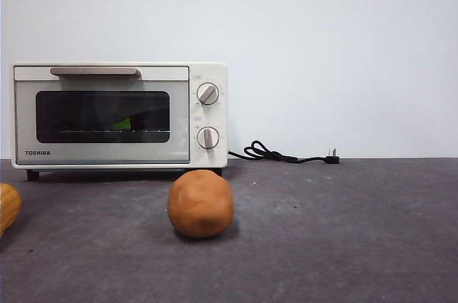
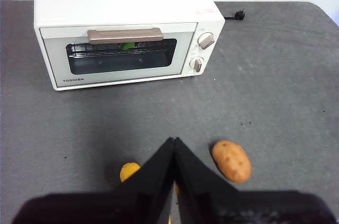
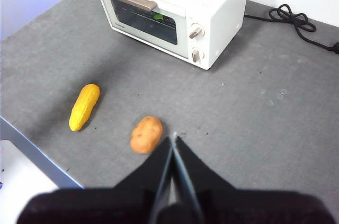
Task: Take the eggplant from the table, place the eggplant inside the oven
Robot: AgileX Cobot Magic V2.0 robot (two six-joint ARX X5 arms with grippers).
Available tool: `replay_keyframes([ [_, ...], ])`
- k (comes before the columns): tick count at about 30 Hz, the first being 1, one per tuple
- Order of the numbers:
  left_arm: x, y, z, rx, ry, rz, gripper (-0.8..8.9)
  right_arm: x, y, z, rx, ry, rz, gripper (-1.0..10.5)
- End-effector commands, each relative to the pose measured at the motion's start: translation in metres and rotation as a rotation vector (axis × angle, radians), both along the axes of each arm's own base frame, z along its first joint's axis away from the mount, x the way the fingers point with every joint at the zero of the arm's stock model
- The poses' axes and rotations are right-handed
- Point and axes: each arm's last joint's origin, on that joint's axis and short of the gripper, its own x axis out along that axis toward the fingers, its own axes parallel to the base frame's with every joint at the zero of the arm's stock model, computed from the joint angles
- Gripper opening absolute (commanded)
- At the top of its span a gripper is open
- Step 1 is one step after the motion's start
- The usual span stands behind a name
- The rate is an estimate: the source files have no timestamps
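Eggplant already in the shut oven; both my grippers hung back, pressed together and empty.

I judged the task all but done: the oven [image 1: 118, 117] stood far left on the table [image 1: 343, 231] with its door closed, and behind the glass only the green cap of the eggplant [image 1: 123, 124] showed on the rack. Its purple body was lost in the dark pane, so I could not tell how it lay. My left gripper [image 2: 174, 142] and right gripper [image 3: 174, 138] both hovered high above the near table, jaws together, holding nothing. Nothing more seemed called for than staying clear. The potato [image 1: 200, 203] sat near the middle; the yellow item [image 3: 85, 106] was cut off at the front view's left edge.
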Motion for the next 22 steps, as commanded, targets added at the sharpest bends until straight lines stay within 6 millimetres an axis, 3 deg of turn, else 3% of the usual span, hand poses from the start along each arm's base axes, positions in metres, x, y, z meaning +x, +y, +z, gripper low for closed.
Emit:
replay_keyframes([
  [1, 0.000, 0.000, 0.000, 0.007, -0.006, -0.003, -0.04, 0.000, 0.000, -0.002, -0.022, 0.013, 0.001, 0.0],
  [22, 0.005, 0.000, -0.002, -0.042, 0.039, 0.020, -0.04, 0.011, 0.010, -0.005, -0.047, 0.040, 0.001, 0.0],
])
